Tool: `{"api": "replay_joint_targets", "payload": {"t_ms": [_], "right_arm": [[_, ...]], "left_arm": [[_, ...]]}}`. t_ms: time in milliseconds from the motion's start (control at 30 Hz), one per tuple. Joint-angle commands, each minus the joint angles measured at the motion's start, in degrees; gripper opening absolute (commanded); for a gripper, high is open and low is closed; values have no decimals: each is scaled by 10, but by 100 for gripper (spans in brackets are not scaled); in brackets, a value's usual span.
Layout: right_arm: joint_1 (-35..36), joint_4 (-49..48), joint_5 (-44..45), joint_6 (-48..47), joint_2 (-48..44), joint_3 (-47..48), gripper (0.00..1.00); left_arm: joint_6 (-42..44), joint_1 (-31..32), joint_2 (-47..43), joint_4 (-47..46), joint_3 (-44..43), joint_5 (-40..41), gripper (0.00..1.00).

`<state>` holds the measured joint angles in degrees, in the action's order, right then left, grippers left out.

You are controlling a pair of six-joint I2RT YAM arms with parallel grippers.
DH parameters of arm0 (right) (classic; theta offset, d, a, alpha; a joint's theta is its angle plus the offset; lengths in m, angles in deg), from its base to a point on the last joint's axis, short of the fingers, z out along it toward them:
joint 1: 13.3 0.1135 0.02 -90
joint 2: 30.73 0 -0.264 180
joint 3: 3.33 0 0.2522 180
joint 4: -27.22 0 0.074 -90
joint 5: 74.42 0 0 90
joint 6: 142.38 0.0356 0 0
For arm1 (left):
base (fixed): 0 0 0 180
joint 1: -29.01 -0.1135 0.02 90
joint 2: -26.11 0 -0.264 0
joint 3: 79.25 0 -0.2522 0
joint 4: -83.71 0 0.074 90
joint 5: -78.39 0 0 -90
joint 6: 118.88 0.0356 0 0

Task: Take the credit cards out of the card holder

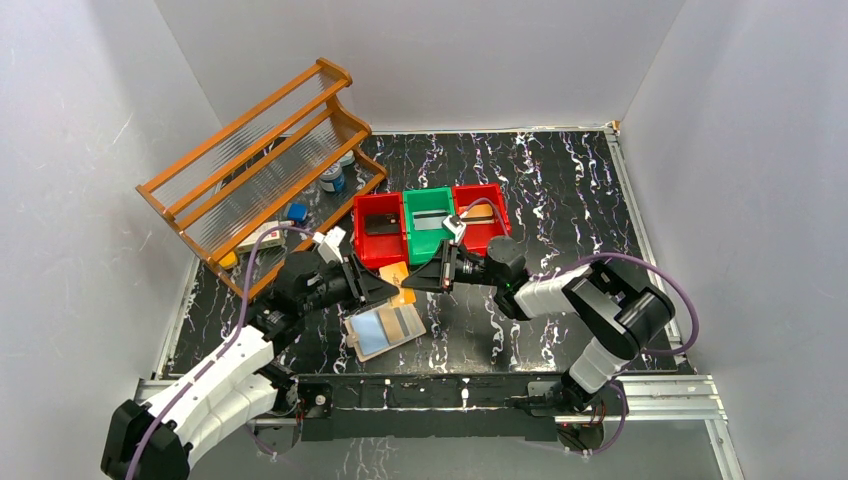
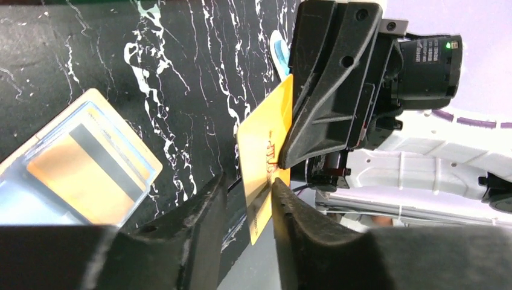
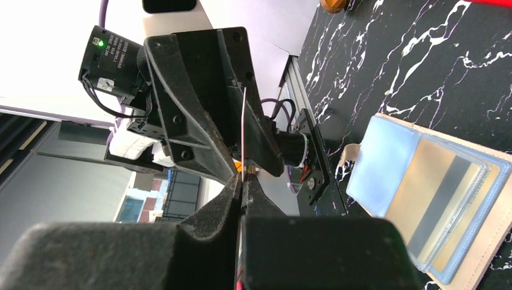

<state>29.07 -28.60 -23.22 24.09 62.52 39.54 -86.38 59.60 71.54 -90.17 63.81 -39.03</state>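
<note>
**Orange card between both grippers**

Stretched in over mid-table (image 1: 560, 190) w/ both arms, tips nose to nose. Clamped edge-up in R gripper (image 3: 240, 184): orange card (image 2: 265, 139). Slack at L gripper (image 2: 249, 187), fingers apart round card's lower end, gap on one side. Open flat just beside L gripper: holder (image 1: 385, 332), w/ 2nd card (image 2: 84, 175), orange, dark stripe, in sleeve. Red print on held card, can't read.

The orange-gold card (image 2: 262, 136) stands on edge between the left pincer's (image 2: 249, 182) parted fingers. The right pincer (image 2: 285, 162) is clamped on it, and the card holder (image 2: 84, 160) lies open on the desk (image 2: 181, 72).
</note>
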Motion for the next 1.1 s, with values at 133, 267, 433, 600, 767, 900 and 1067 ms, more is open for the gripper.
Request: {"api": "replay_joint_targets", "payload": {"t_ms": [133, 267, 433, 600, 767, 900, 1067], "right_arm": [[-2, 93, 37, -72, -65, 8, 3], [-12, 209, 86, -119, -110, 15, 2], [-29, 417, 205, -212, -196, 46, 2], [-41, 625, 347, -320, -257, 114, 0], [-43, 735, 502, -413, -286, 173, 0], [-44, 773, 608, -465, -292, 196, 0], [-47, 762, 651, -580, -274, 210, 0]], "left_arm": [[12, 1, -22, 77, -11, 47, 69], [27, 1, -32, 135, -28, 82, 87], [52, 1, -38, 188, -48, 107, 98], [63, 1, -40, 205, -55, 116, 98], [65, 1, -39, 205, -53, 114, 98], [67, 1, -40, 211, -54, 115, 98], [67, 0, -48, 221, -54, 120, 98]]}}
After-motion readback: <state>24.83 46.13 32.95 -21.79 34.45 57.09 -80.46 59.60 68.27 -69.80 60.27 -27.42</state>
